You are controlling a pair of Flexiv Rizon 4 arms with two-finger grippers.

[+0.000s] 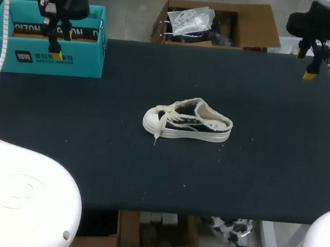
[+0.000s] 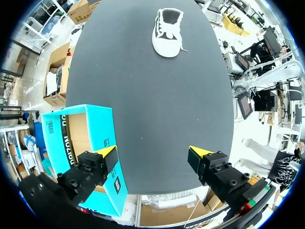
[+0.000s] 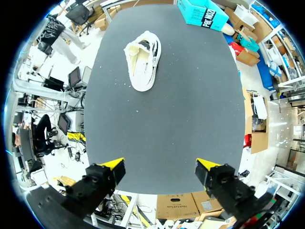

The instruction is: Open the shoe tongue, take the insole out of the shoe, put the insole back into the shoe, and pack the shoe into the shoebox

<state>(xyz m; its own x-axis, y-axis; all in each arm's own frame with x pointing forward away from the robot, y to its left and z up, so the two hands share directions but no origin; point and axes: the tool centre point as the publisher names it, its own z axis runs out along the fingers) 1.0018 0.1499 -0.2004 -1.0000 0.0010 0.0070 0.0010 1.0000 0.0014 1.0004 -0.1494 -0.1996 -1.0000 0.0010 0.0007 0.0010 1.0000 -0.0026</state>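
A black-and-cream sneaker (image 1: 187, 121) with loose cream laces lies on its sole in the middle of the black table (image 1: 91, 151), toe to the left. It shows far ahead of both grippers as the sneaker (image 2: 168, 31) and the sneaker (image 3: 142, 66). The teal shoebox (image 1: 49, 40) stands open at the back left, also seen as the shoebox (image 2: 78, 143) and the shoebox (image 3: 202, 13). My left gripper (image 1: 56, 44) hangs open over the table just in front of the shoebox, my left gripper (image 2: 152, 157) holding nothing. My right gripper (image 1: 309, 63) is open and empty over the right end of the table, as my right gripper (image 3: 159, 167) shows.
An open brown carton (image 1: 217, 24) with a plastic bag in it sits beyond the table's back edge. White specks dot the table around the shoe.
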